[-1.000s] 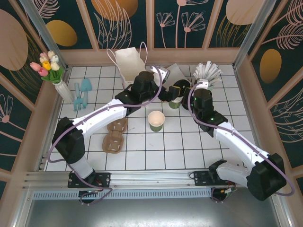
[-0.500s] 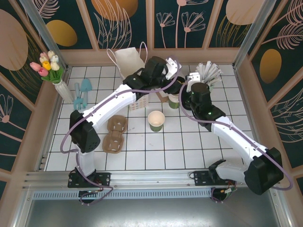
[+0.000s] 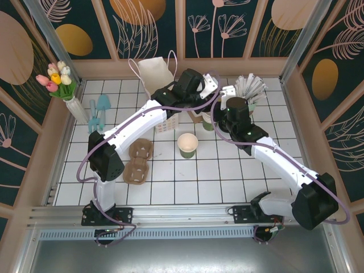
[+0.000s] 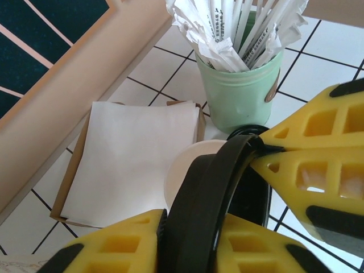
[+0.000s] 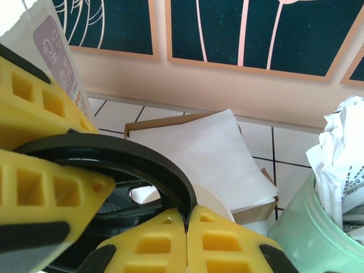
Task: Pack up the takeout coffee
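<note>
The takeout coffee's round black lid [image 4: 216, 182] hangs tilted on edge above the back right tiles. My left gripper [image 4: 199, 227] is shut on its near rim, both yellow fingers pressed against it. My right gripper [image 5: 187, 219] is shut on the opposite rim, which is pinched thin between its fingertips. From above, the two grippers [image 3: 209, 94] [image 3: 222, 102] meet over a cream-rimmed green cup [image 3: 207, 120]. Its cream rim [image 4: 182, 170] shows just under the lid. A second small green paper cup [image 3: 187, 145] stands open in mid-table.
A white paper bag [image 3: 154, 74] stands at the back. The mint green holder of white wrapped sticks [image 3: 249, 88] is back right, beside a brown tray of white napkins [image 4: 131, 165]. Cardboard cup carriers [image 3: 138, 162], blue tools [image 3: 98, 111] and a tulip vase [image 3: 77, 110] lie left.
My left gripper shifted slightly at the lid, and its jaws closed from wide open onto the rim. My right gripper shifted slightly back, still pinching the lid.
</note>
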Robot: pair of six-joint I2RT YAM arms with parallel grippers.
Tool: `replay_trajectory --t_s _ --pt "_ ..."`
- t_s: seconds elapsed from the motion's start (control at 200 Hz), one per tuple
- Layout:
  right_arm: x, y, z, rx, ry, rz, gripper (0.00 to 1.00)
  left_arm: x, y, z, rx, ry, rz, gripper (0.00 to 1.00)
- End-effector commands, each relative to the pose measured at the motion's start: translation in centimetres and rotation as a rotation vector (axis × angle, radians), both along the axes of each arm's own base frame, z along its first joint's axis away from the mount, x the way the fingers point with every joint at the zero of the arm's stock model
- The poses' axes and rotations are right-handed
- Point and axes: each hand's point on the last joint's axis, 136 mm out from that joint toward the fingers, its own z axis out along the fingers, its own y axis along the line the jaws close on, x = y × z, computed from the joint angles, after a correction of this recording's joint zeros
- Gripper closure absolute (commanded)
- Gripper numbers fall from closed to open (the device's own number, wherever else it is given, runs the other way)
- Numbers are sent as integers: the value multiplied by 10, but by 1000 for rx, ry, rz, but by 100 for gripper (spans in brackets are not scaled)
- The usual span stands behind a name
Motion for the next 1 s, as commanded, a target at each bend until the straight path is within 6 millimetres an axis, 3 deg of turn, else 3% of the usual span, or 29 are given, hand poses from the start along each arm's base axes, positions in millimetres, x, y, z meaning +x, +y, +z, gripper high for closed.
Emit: replay_trajectory --t_s 0.0,0.08,0.21,0.25,0.32,0.37,0.385,0.4,0.43,0.525,0.616,0.796,0.996 --pt "-5 10 31 57 -59 45 84 2 0 17 -52 -37 22 83" --pt "-15 10 46 152 -77 69 67 2 3 30 -119 -50 52 88" --pt "-26 -20 69 392 -103 59 35 -6 3 53 -277 -18 77 95" --pt "-29 -29 74 467 -103 49 28 -8 4 61 -332 -6 91 100" --pt "-35 -42 78 610 -96 51 18 -8 11 78 -471 20 132 100" --pt "-40 -48 80 711 -105 66 1 -9 19 93 -593 50 153 100" --pt "-42 -49 80 745 -103 74 1 -7 21 92 -627 70 157 100" --pt "-44 -50 80 777 -101 84 1 -11 27 107 -686 76 153 100" --pt "-47 -49 81 840 -100 110 1 -15 32 118 -789 117 142 100" --pt "-56 -33 91 965 -91 240 1 -32 47 153 -1084 226 59 100" --pt "-63 -19 107 1015 -133 332 2 -45 55 170 -1271 305 12 100" --pt "-81 17 141 908 -296 526 9 -46 53 170 -1423 447 -34 100" --pt "-76 37 155 950 -330 600 15 -50 44 171 -1475 460 -159 100"
